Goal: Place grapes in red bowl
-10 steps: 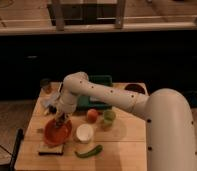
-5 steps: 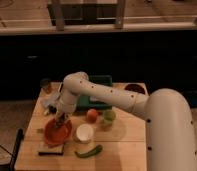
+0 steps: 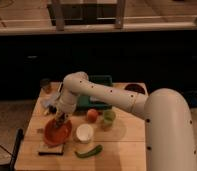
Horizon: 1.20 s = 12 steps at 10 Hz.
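Observation:
The red bowl is a shallow orange-red dish on the front left of the wooden table. My gripper hangs at the end of the white arm, pointing down over the bowl's far rim. I cannot make out the dark grapes; they may be hidden at the gripper or in its shadow.
A small white bowl stands right of the red bowl. An orange fruit and a green round item lie behind it. A green pepper lies near the front edge. A green tray, a maroon bowl and a can are at the back.

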Tool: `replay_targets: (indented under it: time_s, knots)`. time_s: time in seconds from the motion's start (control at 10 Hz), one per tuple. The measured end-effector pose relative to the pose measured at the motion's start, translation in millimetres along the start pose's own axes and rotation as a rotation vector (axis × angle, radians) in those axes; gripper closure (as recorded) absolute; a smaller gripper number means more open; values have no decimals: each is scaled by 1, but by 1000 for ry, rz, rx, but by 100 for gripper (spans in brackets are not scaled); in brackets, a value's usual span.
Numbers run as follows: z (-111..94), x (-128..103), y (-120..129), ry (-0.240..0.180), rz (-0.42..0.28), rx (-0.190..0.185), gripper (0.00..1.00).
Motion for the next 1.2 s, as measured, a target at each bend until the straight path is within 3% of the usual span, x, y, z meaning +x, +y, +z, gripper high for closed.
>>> replay_targets:
  time_s: [0.1, 0.2, 0.6, 0.7, 1.2]
  knots:
    - [0, 0, 0, 1, -1, 3, 74]
    - [-1, -1, 2, 3, -2, 6, 59]
    - [-2, -3, 4, 2, -6, 9, 24]
    - [-3, -3, 4, 0, -8, 8, 20]
    - [-5, -2, 3, -6, -12, 4, 20]
